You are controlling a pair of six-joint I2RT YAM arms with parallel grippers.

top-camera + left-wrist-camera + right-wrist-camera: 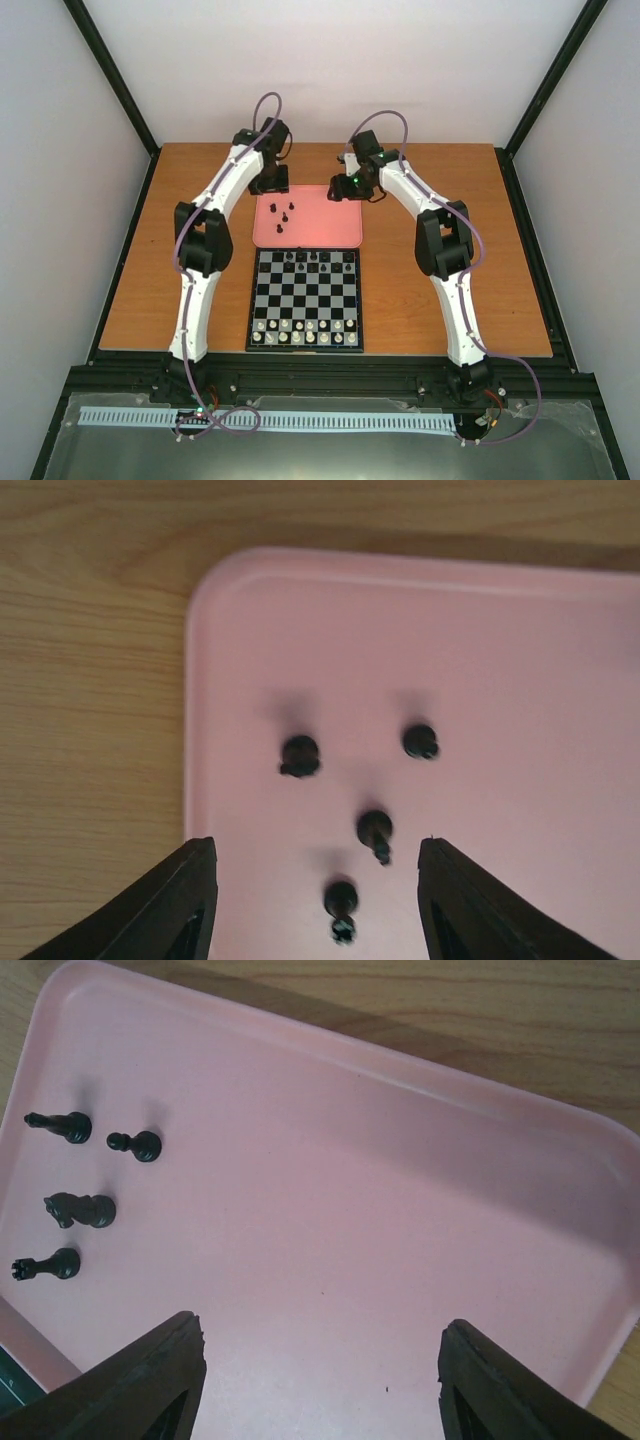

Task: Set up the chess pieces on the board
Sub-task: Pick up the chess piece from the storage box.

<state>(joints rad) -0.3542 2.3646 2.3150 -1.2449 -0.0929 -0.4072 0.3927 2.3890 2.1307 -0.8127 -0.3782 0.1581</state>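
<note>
Chess pieces (283, 212), four small black ones, are sitting in a loose cluster on the left part of the pink tray (335, 230), which is lying on the wooden counter (430, 300) just beyond the board (305, 295). More black figures are standing along the board's far rows and white figures (305, 331) along its near rows. From above, the left hand (270, 182) is hanging over the tray's far left corner, near the cluster, and the right hand (350, 188) is hanging over the far right corner, well apart from it. Through the left wrist camera, the left hand (318, 848) is gaping wide with nothing between its fingers (190, 900); the chess pieces (375, 828) are sitting just ahead, the nearest showing in the gap itself. Through the right wrist camera, the right hand (322, 1325) is likewise spreading wide and gripping nothing over bare tray (400, 1210), while the chess pieces (82, 1208) are sitting far off to its left.
</note>
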